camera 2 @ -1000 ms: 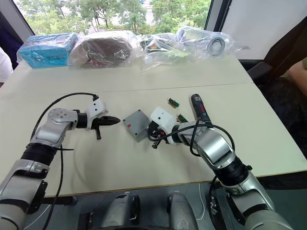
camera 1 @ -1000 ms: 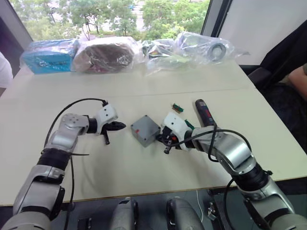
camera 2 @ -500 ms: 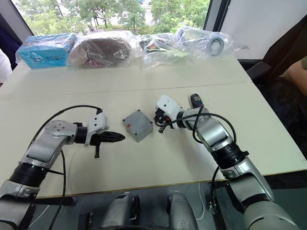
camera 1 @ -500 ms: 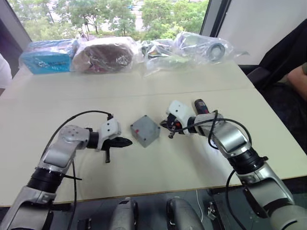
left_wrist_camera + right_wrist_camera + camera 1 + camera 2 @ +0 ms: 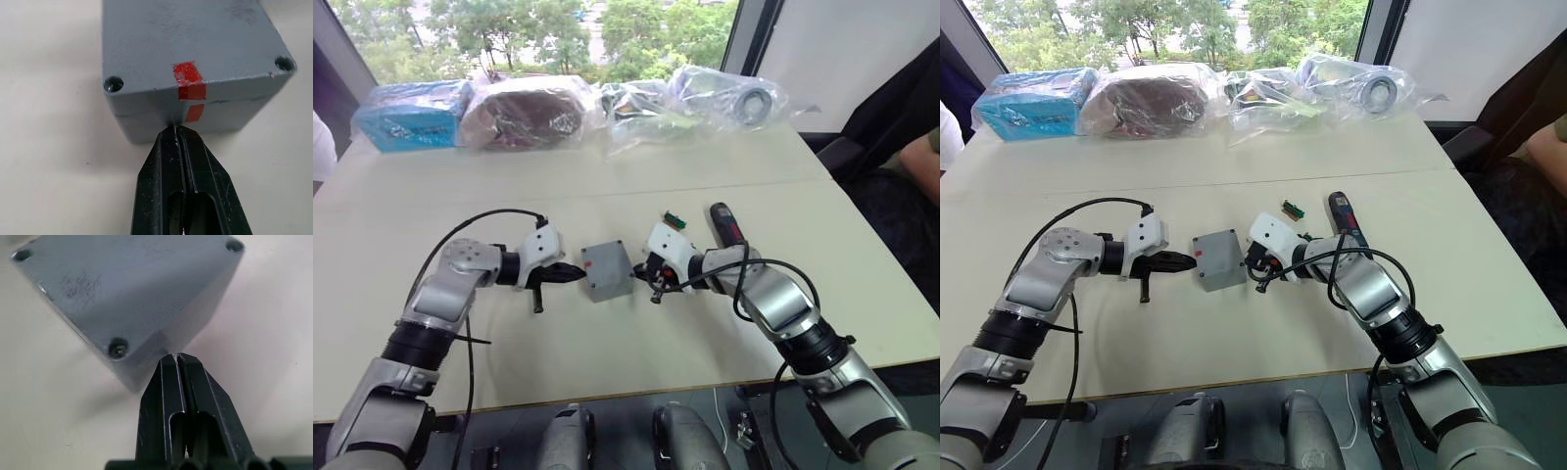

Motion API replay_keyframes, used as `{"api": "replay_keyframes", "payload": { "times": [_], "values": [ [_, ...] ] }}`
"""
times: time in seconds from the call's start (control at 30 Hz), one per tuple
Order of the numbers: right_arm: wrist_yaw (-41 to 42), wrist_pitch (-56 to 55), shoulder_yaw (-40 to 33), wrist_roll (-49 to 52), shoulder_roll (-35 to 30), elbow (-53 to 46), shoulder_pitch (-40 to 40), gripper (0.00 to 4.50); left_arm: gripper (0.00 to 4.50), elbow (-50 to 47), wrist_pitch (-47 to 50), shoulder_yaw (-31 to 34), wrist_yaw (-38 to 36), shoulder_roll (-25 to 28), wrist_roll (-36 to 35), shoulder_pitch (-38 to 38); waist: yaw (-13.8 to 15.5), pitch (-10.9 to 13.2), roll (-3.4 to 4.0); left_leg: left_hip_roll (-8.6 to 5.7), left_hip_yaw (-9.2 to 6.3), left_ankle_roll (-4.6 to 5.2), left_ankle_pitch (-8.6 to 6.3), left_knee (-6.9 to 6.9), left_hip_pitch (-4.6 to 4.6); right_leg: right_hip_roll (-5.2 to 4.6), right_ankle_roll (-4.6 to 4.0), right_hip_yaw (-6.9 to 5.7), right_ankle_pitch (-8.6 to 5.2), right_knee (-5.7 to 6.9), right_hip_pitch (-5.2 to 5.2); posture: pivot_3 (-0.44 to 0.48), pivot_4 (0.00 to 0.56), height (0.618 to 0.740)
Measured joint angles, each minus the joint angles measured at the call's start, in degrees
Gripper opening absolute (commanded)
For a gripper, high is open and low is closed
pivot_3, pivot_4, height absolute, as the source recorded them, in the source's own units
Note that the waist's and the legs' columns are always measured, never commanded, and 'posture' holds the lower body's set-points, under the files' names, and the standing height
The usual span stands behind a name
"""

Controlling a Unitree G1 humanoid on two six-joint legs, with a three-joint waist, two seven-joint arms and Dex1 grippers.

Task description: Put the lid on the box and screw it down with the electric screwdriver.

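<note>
With the lid (image 5: 190, 44) already sitting on the box (image 5: 195, 120), both grippers are pinching in on the stack from opposite sides. The left gripper (image 5: 576, 274) has its fingers (image 5: 171, 161) clenched together, empty, tips touching the box wall right at the seam under the red marks. The right gripper (image 5: 649, 278) is likewise clenched on nothing, tips just at the box's opposite lower corner.

Judging the step as squaring up the lid before screwing. To do it well:
- push with both tips evenly so the box isn't spinning on the desk (image 5: 607, 343)
- keep the contact low, on the box wall, not on the lid edge, or the lid is going to slide off
- check the red strip on the lid is lining up with the one on the box, since that looks like the alignment mark
- only then free the right arm for the screwdriver (image 5: 728, 227)

The stack is lying near the middle of the desk, between the two grippers. It's a grey square casing with a faint seam where lid meets box, recessed screw holes at the lid corners, and a red tape strip running over the lid edge and down onto the box wall. Corner holes look dark; can't tell if screws are seated.

The screwdriver is lying on the desk beyond the right gripper, apart from the box, untouched.
</note>
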Motion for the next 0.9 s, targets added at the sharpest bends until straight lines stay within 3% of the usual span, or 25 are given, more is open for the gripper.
{"api": "replay_keyframes", "payload": {
  "times": [0.3, 0.43, 0.57, 0.73, 0.9],
  "values": [
    [-2.55, 2.44, -0.53, -0.12, 0.55, -3.06, 1.47, 0.04, 0.0, 1.15, -1.08, 0.0, -1.47, 0.0, 0.79, -0.86, 0.0, 0.0, 0.0, 0.0, 0.0, 0.0, 0.0, 0.01, 0.0, 0.0, 0.0, 0.0, 0.0, 0.0, 0.0, 0.0, 0.15, 0.74],
    [-7.58, 4.6, -6.85, -0.37, 0.92, -8.3, 3.57, 0.04, 0.0, -4.69, 0.6, 0.74, -3.15, 2.86, -1.14, 1.43, 0.02, 0.0, 0.0, 0.01, 0.0, 0.0, 0.0, 0.0, -0.02, -0.04, 0.0, 0.01, 0.0, 0.0, 0.0, 0.0, 0.15, 0.74],
    [-11.02, 9.72, -17.02, 1.41, 0.25, -13.91, 5.61, 1.23, 0.0, -11.8, 5.23, 4.56, -3.88, 7.41, -4.78, 2.31, 0.16, 0.0, 0.0, 0.01, -0.01, -0.01, 0.0, 0.01, 0.0, -0.07, 0.0, 0.0, 0.0, -0.01, 0.04, 0.0, 0.15, 0.74],
    [-14.48, 12.14, -21.27, 1.67, -0.04, -14.06, 7.91, 3.09, 0.0, -17.62, 10.21, 7.39, -3.04, 7.86, -9.37, 1.55, 0.05, 0.0, 0.0, -0.02, 0.0, -0.01, 0.0, 0.01, 0.05, -0.06, 0.0, 0.01, 0.0, -0.02, 0.07, 0.0, 0.15, 0.74],
    [-16.5, 11.22, -22.14, 1.68, 0.86, -9.62, 8.75, 3.09, 0.0, -21.31, 14.58, 7.6, -0.43, 5.39, -13.06, -1.64, 0.01, 0.0, -0.01, -0.03, 0.0, -0.01, 0.0, 0.02, 0.04, -0.03, 0.01, 0.02, 0.01, -0.02, 0.08, 0.0, 0.15, 0.74]
  ]
}}
